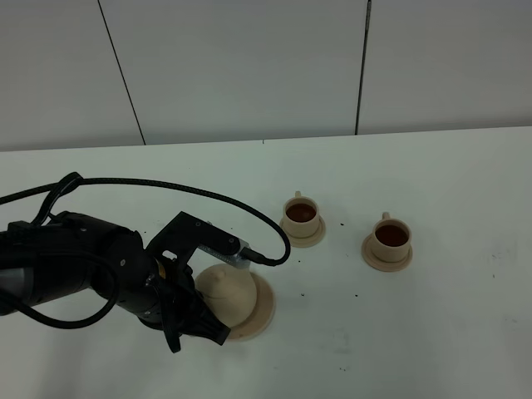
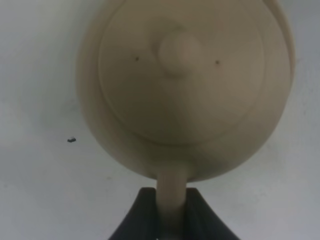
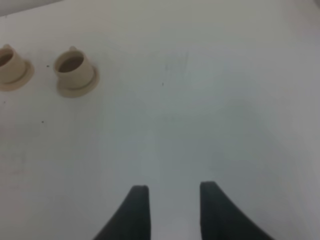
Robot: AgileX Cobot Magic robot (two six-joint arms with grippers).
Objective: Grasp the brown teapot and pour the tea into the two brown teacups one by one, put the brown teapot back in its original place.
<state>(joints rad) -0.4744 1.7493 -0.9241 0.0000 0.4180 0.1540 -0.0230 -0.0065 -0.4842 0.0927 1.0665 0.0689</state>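
Left fingers (image 2: 172, 215) clamp teapot (image 2: 185, 85) handle; right fingers (image 3: 172, 210) apart; cups (image 1: 302, 218) nearby.

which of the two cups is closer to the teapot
The left teacup, on its saucer just up and right of the teapot. The other teacup stands farther right, away from the pot.

We see a white table (image 1: 432, 332) bearing two small cup saucers (image 1: 304, 235) (image 1: 387, 254) and one wide saucer (image 1: 259, 309).
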